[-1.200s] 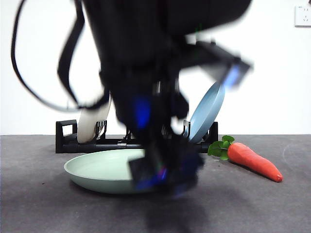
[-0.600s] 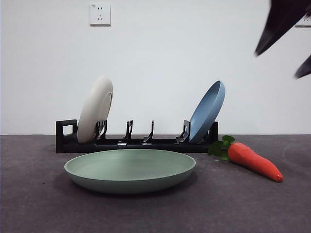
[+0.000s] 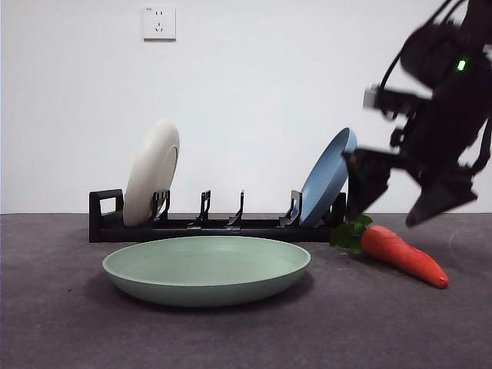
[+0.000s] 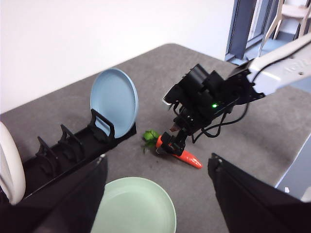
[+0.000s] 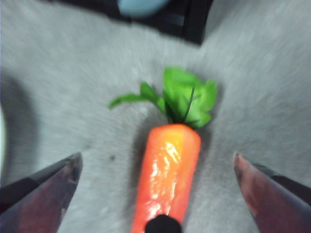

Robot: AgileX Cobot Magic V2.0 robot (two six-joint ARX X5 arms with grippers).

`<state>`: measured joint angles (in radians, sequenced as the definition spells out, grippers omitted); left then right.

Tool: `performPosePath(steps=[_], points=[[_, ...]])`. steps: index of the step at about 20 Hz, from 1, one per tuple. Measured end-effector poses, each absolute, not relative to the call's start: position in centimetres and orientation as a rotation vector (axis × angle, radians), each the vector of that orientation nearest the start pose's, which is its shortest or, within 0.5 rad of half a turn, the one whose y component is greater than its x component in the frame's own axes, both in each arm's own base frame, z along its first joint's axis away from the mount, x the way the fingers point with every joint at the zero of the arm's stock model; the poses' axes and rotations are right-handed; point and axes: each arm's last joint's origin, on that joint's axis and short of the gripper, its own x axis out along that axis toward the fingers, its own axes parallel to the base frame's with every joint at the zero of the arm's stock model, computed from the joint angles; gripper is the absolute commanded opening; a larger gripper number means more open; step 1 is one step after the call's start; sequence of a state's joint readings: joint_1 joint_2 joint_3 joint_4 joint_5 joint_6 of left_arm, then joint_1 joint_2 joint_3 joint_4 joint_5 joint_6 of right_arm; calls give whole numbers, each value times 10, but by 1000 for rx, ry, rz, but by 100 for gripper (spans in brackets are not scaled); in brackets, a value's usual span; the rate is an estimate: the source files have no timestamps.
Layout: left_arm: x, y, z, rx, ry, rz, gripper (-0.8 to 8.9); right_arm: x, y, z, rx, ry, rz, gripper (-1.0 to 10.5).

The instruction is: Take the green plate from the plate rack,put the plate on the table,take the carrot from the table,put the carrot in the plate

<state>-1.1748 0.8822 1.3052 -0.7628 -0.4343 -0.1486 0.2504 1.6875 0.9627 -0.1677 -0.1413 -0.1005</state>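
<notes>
The pale sage-green round shallow plate [image 3: 206, 270] already lies flat on the dark grey mottled desk [image 3: 69, 330], nearest the front camera and off to one side of the working pincer, so the step in hand, by my reading, is picking up the carrot. The right pincer [image 3: 401, 198] hangs just above the bright orange tapered toy carrot [image 3: 401, 255], not touching it, with its two black jaws spread wide. In the right wrist view the carrot [image 5: 167, 177] lies between those jaws, its length running along the gap and its green leaf tuft [image 5: 182, 97] pointing away from the pincer toward the rack. To do this well, come straight down so both jaws pass either side of the thick orange body, below the leaves, stop short of pressing into the desk, then close; the tapered plastic-looking surface may slip if gripped near the thin tip. The left pincer [image 4: 155, 194] waits high above the plate [image 4: 134, 206], jaws apart and holding nothing. Beyond the carrot stands the long low black plate rack [image 3: 215, 224], with a blue plate [image 3: 328, 177] leaning at its near end and a cream-white plate [image 3: 151, 173] at the far one.
</notes>
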Motion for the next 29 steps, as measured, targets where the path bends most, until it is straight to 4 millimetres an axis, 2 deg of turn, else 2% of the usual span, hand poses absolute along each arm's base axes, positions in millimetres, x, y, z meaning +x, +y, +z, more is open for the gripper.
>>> performPosePath(steps=[4,10,16,17,20,22,24,26,29], points=[[65,-124,431,109,298,-711,355,331,88,147,-158,928,375,511],[65,-124,431,106,299,-709,355,332,90,147,-156,915,376,-4],[65,-124,431,104,300,-708,355,327,94,152,-157,931,386,-17],[65,-124,431,104,301,-707,354,324,96,160,-160,918,394,-17],[65,-124,431,105,302,-707,354,308,108,198,-162,814,438,-17],[65,-124,431,106,302,-707,354,295,124,220,-150,737,487,-17],[65,-124,430,111,307,-706,354,285,148,230,-130,674,554,-17],[65,-123,428,125,320,-704,354,275,175,231,-111,637,619,-17],[64,-123,427,137,332,-703,354,265,217,220,-97,571,661,-17]])
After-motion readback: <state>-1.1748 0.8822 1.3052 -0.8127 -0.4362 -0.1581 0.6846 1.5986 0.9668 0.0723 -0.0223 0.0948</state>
